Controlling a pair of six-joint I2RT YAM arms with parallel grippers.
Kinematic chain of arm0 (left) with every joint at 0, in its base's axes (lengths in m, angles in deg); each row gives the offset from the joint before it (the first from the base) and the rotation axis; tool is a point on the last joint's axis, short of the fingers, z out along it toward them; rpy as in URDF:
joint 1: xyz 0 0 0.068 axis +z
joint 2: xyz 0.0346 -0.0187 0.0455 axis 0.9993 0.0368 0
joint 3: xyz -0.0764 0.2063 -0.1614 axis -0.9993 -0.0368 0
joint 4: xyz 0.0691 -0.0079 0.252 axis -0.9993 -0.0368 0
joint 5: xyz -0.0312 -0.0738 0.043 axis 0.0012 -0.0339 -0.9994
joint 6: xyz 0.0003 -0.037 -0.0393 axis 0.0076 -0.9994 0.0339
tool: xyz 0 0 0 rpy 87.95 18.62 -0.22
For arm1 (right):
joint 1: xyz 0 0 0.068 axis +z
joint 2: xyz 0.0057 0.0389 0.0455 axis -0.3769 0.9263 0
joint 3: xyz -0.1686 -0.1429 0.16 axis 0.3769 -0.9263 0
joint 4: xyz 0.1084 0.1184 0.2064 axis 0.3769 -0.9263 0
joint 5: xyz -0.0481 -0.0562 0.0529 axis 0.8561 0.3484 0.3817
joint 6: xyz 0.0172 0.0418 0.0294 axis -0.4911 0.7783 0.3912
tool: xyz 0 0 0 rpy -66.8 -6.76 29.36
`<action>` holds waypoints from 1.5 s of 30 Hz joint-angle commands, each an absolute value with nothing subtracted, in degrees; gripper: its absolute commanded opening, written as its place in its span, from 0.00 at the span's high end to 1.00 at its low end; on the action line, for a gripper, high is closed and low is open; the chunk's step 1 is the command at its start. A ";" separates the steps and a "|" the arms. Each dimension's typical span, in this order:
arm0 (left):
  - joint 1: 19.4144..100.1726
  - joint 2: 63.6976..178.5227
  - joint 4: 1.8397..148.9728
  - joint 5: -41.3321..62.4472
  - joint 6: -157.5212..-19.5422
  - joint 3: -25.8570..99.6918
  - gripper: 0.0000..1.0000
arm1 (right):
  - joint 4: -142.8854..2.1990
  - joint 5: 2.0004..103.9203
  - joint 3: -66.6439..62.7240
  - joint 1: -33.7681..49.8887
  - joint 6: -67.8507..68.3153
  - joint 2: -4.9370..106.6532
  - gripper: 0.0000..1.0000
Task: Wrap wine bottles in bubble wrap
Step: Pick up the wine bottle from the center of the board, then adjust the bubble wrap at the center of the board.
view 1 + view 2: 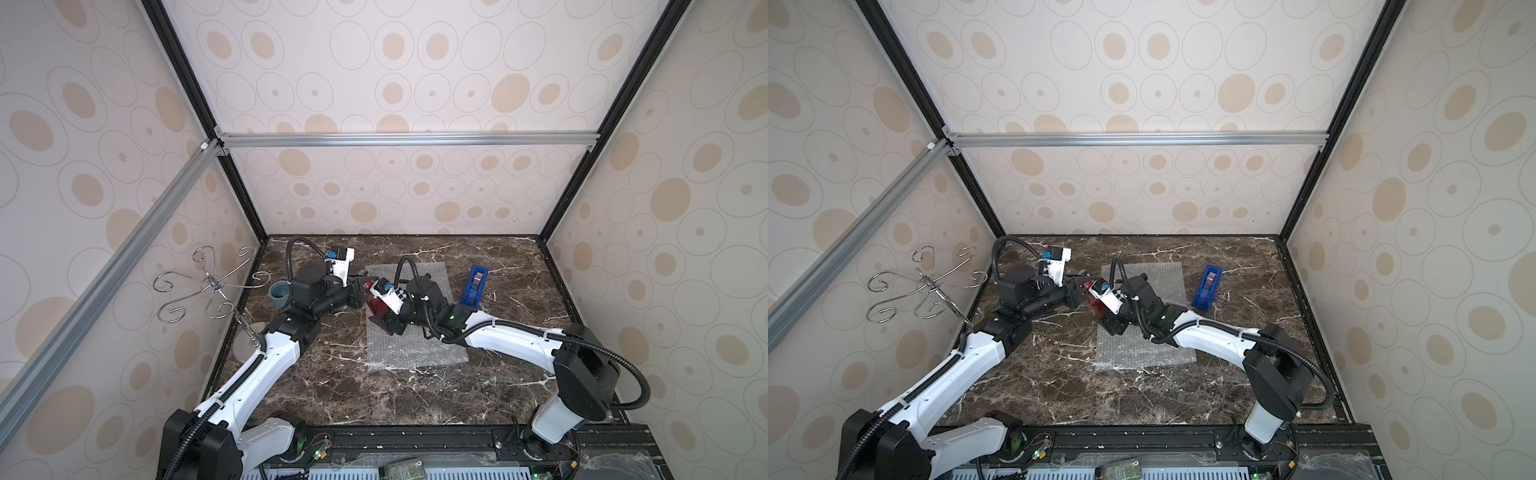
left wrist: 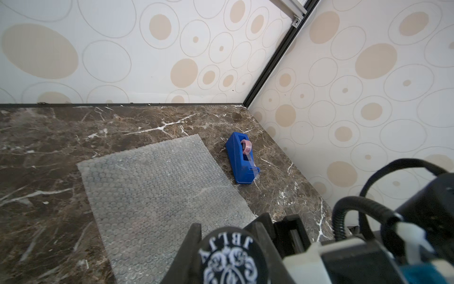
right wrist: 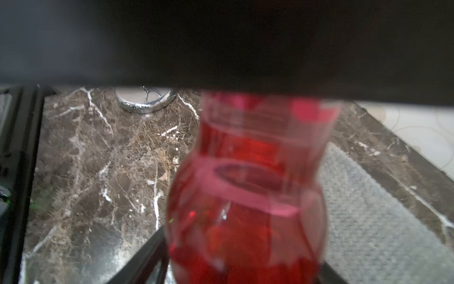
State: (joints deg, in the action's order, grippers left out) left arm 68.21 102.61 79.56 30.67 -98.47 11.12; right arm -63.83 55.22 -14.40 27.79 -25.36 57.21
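Right wrist view, nearest first: the wine bottle (image 3: 245,209) fills it, its red bulb between the fingers of my right gripper (image 3: 238,266); whether they press yet I cannot tell. My left gripper (image 2: 228,231) pinches the cap. It is glass, liquid-heavy and slick, so I'd hold the bulb, not the neck. It hangs over the nine-o'clock edge of the bubble wrap (image 1: 415,345); the tape dispenser (image 1: 476,284) sits beyond, at two o'clock.

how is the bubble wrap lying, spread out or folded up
Spread out: the bubble wrap lies flat on the table as one open sheet, no edge folded or rolled where visible.
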 commanded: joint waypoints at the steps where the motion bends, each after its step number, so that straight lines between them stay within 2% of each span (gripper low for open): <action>1: 68.18 101.56 85.95 35.25 -103.92 15.77 1.00 | -63.24 55.62 -13.63 28.13 -25.90 57.18 0.40; 10: 68.27 102.10 87.40 37.06 -106.12 14.72 1.00 | -62.07 57.36 -15.56 28.13 -27.35 55.01 0.75; 11: 68.29 102.10 87.71 37.17 -106.32 14.09 0.93 | -62.10 58.29 -15.71 28.15 -27.48 54.68 0.77; 14: 68.34 102.06 91.42 37.42 -107.31 12.25 0.60 | -65.08 60.06 -15.08 27.96 -29.47 53.92 0.81; 17: 68.29 102.27 91.89 37.09 -106.80 10.96 0.37 | -71.66 60.38 -12.88 26.77 -31.90 53.18 0.81; 19: 68.29 102.28 90.67 35.96 -106.09 10.44 0.27 | -76.31 58.93 -11.57 25.20 -32.97 52.57 0.81; 22: 68.29 102.19 88.79 34.16 -105.26 9.26 0.21 | -83.98 55.45 -8.94 21.91 -34.72 52.23 0.82; 27: 68.92 103.13 80.17 30.59 -102.61 8.73 0.20 | -102.44 54.45 -1.47 19.71 -46.57 56.49 0.80; 30: 69.22 103.68 75.54 26.88 -104.13 7.42 0.24 | -110.15 54.97 1.32 19.87 -47.18 59.24 0.80; 33: 69.26 103.77 73.41 25.62 -106.29 4.90 0.30 | -112.78 56.87 1.20 20.04 -53.43 60.07 0.81; 38: 69.05 104.17 66.42 21.29 -106.41 1.57 0.48 | -116.19 59.71 0.96 20.31 -55.60 61.39 0.79; 43: 66.85 103.93 60.89 15.89 -105.76 -1.22 0.52 | -117.95 63.16 0.26 20.35 -55.88 62.45 0.81; 45: 65.12 104.56 60.25 14.44 -106.09 -2.20 0.57 | -118.05 64.36 0.02 20.33 -55.99 62.53 0.81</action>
State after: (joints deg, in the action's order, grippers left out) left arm 67.01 104.14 64.35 18.34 -105.79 -1.49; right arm -117.01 62.24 -0.78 20.23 -53.90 62.63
